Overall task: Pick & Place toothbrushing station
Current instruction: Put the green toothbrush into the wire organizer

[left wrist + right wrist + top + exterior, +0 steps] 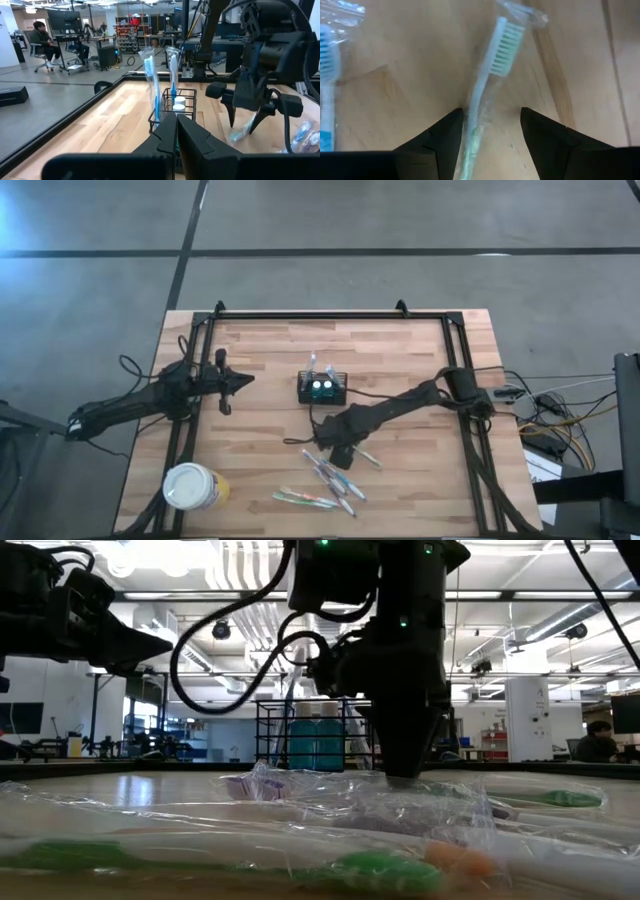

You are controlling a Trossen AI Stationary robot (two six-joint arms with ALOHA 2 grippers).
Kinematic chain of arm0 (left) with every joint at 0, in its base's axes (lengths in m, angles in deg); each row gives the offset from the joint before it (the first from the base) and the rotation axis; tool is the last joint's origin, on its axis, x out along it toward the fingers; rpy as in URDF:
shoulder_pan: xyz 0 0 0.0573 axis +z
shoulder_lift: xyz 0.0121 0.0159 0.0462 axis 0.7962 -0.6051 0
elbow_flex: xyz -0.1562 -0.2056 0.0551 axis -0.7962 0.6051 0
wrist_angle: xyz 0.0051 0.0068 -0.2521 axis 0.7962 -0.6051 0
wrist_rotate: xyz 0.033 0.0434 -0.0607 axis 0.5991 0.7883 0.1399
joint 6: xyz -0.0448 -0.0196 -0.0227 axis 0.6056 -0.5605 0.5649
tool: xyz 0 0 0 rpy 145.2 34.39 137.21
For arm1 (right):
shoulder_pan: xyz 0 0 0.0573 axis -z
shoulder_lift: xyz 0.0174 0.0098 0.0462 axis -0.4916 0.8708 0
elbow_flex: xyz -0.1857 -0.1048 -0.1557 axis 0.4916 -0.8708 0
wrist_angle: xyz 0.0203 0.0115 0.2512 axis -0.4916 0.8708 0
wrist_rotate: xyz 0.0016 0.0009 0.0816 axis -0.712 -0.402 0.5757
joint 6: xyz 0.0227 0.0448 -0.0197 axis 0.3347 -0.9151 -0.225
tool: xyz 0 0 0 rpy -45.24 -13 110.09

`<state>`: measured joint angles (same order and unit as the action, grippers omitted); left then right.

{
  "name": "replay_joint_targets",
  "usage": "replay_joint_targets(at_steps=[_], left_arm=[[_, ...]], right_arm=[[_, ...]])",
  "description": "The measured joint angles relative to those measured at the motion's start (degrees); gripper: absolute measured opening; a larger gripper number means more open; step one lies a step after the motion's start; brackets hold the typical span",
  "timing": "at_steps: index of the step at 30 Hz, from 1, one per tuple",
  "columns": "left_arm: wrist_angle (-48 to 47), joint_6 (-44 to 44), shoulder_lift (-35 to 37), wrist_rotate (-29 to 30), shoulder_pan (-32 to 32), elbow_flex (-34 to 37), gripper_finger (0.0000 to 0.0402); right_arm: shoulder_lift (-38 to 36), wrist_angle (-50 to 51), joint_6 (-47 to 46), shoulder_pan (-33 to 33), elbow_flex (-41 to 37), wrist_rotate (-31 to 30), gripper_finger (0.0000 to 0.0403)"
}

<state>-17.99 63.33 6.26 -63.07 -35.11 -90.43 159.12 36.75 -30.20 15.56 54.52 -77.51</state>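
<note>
Progress: part done, as far as the pictures show; the toothbrushing station (322, 388) already holds two wrapped toothbrushes (150, 67) standing upright, while several more wrapped brushes (330, 480) lie loose on the table (260, 450) at lower centre of the high view, so I judge more placing is left.

Step in hand: a pick looks under way; the right gripper (490, 131) is low over one wrapped green-bristled toothbrush (492, 70) lying flat on the wood.

Right gripper: fingers spread, one on each side of the brush handle; not yet pinching it, as the right wrist view shows a gap on both sides.

Left gripper (176, 137): fingers pressed together, holding nothing; it hangs above the table at centre left of the high view, pointing toward the station.

Station place: centre of the high view, just above the right arm's wrist; apart from both grippers.

Station look: a small black wire caddy, open-sided, with compartments; two white-capped teal items (321, 389) sit inside it beside the upright brushes; the brushes' clear wrappers rise well above its rim.

Other: a white-lidded yellow cup (193, 486) stands at lower left of the high view, well apart from the station; a seated person (44, 40) shows far off in the room, upper left of the left wrist view.
</note>
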Motion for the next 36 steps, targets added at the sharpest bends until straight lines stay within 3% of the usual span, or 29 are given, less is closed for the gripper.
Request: replay_joint_targets(at_steps=[8, 18, 25, 28, 32, 36], left_arm=[[-0.2, 0.9, 0.0, 0.0, 0.0, 0.0, 0.0019], [-0.3, 0.9, 0.0, -0.1, 0.0, 0.0, 0.0019], [-0.4, 0.9, 0.0, -0.1, 0.0, 0.0, 0.0019], [-0.4, 0.9, 0.0, -0.1, 0.0, 0.0, 0.0019], [-0.5, 0.9, 0.0, -0.1, 0.0, 0.0, 0.0019], [-0.5, 0.9, 0.0, -0.2, 0.0, 0.0, 0.0019]], right_arm=[[0.3, -0.7, 3.6, 0.0, -0.5, 0.4, 0.0173], [-1.3, -0.6, 6.8, -0.1, -0.8, -2.4, 0.0021], [-3.1, 0.3, 10.7, -0.4, -0.7, -2.7, 0.0015], [-6.7, -0.6, 13.2, -1.3, -0.9, -6.1, 0.0014], [-15.1, -7.7, 18.3, -3.0, -3.4, -8.7, 0.0014], [-26.6, -20.8, 22.9, -3.9, -11.3, -10.1, 0.0014]])
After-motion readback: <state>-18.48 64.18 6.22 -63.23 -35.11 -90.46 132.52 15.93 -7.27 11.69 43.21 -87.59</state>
